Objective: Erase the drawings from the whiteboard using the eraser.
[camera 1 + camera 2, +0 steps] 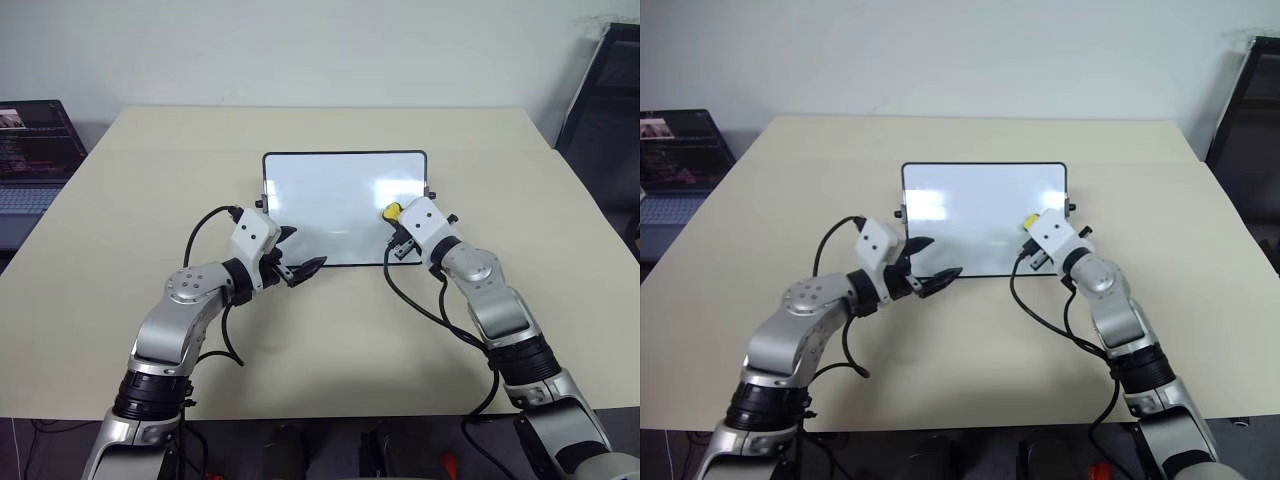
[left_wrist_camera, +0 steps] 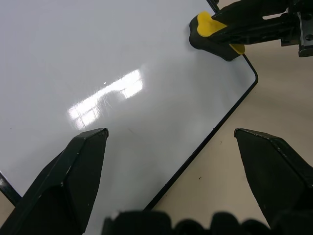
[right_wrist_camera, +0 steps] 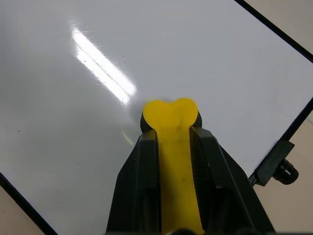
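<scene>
The eraser (image 3: 170, 115) is pinched between the two black fingers of the right gripper (image 1: 397, 221), its yellow tip poking out past them and its dark underside against the whiteboard (image 1: 330, 190). In the head views it sits at the right side of the board, a little right of the frame's middle, near the black knob (image 3: 286, 171) on that edge. The board lies flat on the beige table (image 1: 320, 330), centre of the frame toward the top. No drawings can be made out on the white face here; only bright glare patches and perhaps a few tiny specks show, so the strokes are either gone or too faint to tell.

The left gripper (image 1: 300, 262) hangs with its fingers spread and nothing between them, at the lower left corner of the board, one fingertip over the white face and the other past the black frame, over the table. Whether it touches the board is not clear.

Risks from here, as a judgement: the board looks free to slide, so a hard wipe toward the edge could push it across the table with the left gripper not bracing it. The eraser is held by a narrow pinch and could twist or slip out under pressure. Faint marks lost in the glare could be missed
</scene>
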{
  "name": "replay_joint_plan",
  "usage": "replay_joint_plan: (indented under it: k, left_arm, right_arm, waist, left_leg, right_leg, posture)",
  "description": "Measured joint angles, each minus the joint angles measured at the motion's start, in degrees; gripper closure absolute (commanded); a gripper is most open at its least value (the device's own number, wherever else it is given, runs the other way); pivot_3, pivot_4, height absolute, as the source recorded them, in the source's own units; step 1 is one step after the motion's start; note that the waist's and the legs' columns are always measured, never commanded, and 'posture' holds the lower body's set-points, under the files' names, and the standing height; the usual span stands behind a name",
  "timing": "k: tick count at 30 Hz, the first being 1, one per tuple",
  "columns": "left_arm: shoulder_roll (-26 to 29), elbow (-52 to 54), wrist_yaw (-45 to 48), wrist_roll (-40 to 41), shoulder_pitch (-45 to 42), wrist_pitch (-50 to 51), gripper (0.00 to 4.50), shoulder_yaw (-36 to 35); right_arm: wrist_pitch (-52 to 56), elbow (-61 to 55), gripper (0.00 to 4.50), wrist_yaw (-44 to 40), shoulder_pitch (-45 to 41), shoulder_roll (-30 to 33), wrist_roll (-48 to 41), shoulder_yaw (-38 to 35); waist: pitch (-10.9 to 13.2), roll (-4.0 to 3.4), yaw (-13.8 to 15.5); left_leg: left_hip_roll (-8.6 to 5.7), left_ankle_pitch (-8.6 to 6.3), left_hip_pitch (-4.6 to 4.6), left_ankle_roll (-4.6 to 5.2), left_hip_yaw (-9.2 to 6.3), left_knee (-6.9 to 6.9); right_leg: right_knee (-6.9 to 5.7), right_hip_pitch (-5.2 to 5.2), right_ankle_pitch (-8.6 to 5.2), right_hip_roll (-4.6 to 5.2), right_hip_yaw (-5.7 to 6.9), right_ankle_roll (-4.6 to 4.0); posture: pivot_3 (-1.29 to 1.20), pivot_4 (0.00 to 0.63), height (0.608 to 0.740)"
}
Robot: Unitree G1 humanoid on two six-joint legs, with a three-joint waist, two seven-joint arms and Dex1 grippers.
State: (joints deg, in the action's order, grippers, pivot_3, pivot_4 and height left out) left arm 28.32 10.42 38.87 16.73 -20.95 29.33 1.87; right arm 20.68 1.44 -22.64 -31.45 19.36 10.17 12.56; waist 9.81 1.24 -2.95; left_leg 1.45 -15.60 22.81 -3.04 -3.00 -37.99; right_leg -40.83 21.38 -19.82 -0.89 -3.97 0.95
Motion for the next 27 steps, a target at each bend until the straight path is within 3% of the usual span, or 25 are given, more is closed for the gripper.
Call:
replay_joint_plan:
  k: [13, 27]
  left_arm:
    - [-0.51, 0.24, 0.5, 0.09, 0.11, -0.01, 0.0, 0.01]
    - [-1.49, 0.23, 0.54, 0.09, 0.29, -0.19, 0.0, 0.06]
  right_arm:
    - [0.99, 3.76, 3.99, 3.12, -4.74, -3.62, 0.85, -0.19]
    - [7.98, -4.98, 4.03, -5.99, 2.24, -2.72, -3.5, 2.18]
  waist:
    - [0.0, -0.01, 0.03]
    - [0.0, -0.01, -0.11]
  left_leg:
    - [0.0, 0.0, 0.0, 0.0, -0.01, 0.01]
    - [0.0, 0.0, 0.01, 0.0, -0.03, 0.0]
  right_leg:
    - [0.0, 0.01, 0.0, 0.01, 0.01, 0.0]
    - [-0.01, 0.01, 0.0, 0.01, 0.02, 0.0]
  posture:
    - [0.0, 0.15, 0.74]
    - [0.0, 0.15, 0.74]
